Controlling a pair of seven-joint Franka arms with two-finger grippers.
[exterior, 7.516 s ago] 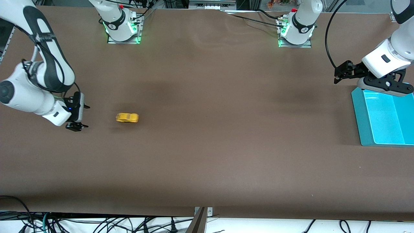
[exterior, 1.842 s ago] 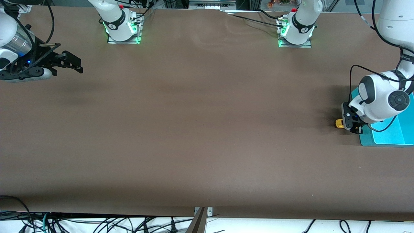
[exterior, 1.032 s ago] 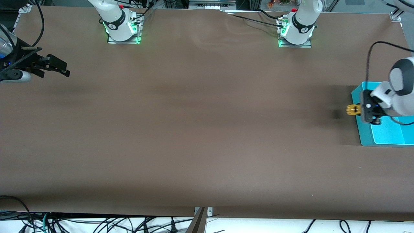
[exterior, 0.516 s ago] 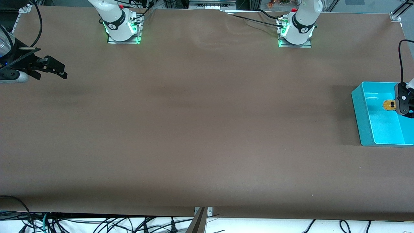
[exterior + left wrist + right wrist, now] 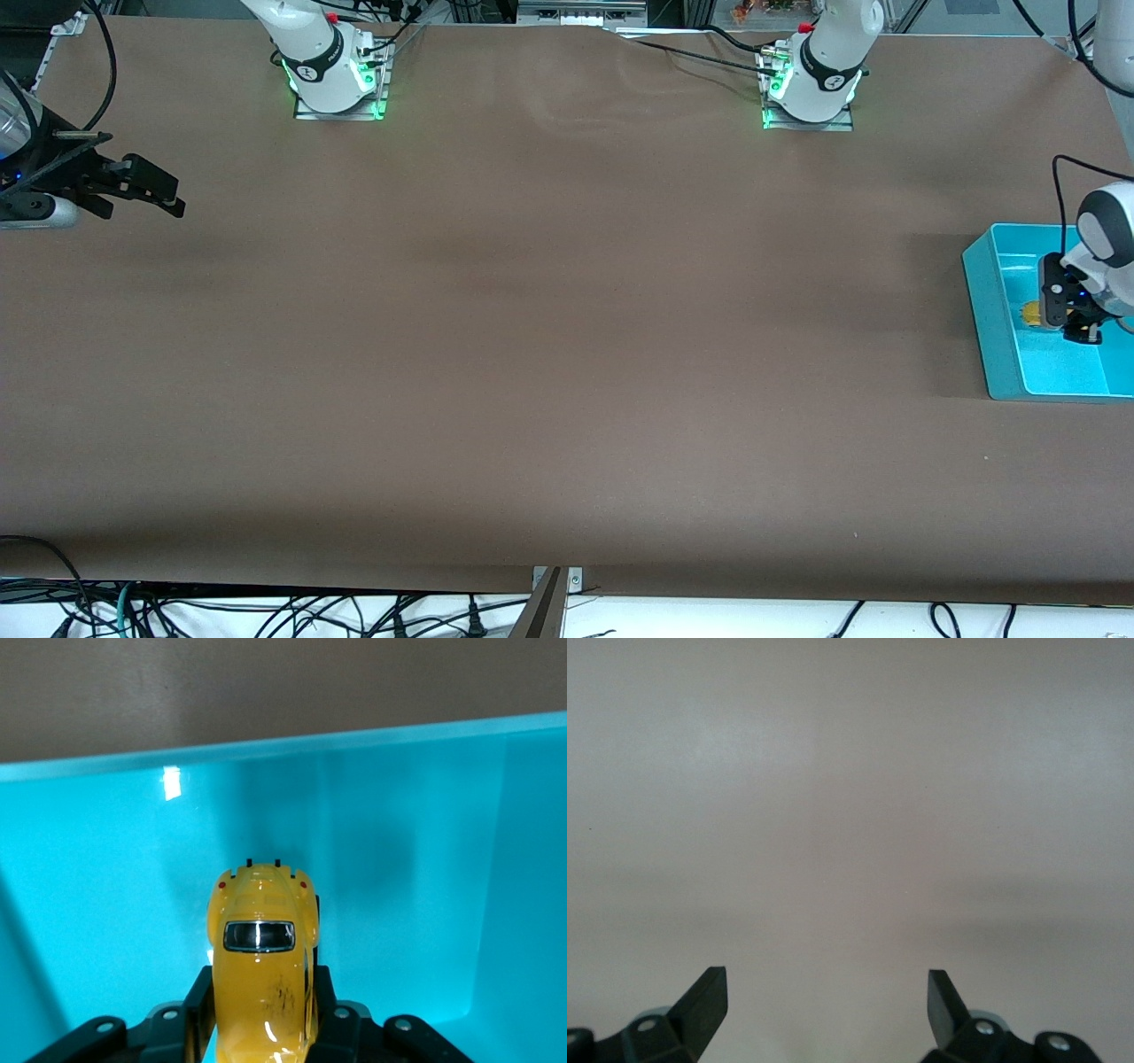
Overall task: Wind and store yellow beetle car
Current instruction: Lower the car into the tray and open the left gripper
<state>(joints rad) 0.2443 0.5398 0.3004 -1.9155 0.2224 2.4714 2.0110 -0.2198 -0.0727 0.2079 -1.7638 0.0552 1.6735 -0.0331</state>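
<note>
The yellow beetle car (image 5: pixel 261 970) is a small rounded yellow toy with a dark window. My left gripper (image 5: pixel 262 992) is shut on its sides and holds it low inside the turquoise bin (image 5: pixel 106 859). In the front view the left gripper (image 5: pixel 1061 312) is down in the bin (image 5: pixel 982 297) at the left arm's end of the table, with a bit of the car (image 5: pixel 1031 313) showing beside it. My right gripper (image 5: pixel 158 197) is open and empty, held above the table at the right arm's end; its fingers (image 5: pixel 709 997) stand wide apart over bare table.
The table is covered in brown cloth (image 5: pixel 549 337). The two arm bases (image 5: pixel 337 75) (image 5: pixel 811 84) stand along the edge farthest from the front camera. Cables hang below the near edge.
My left gripper has gone down with the car, from above the bin into it. Earlier the car lay on the table far from the bin. The right arm has moved up.
</note>
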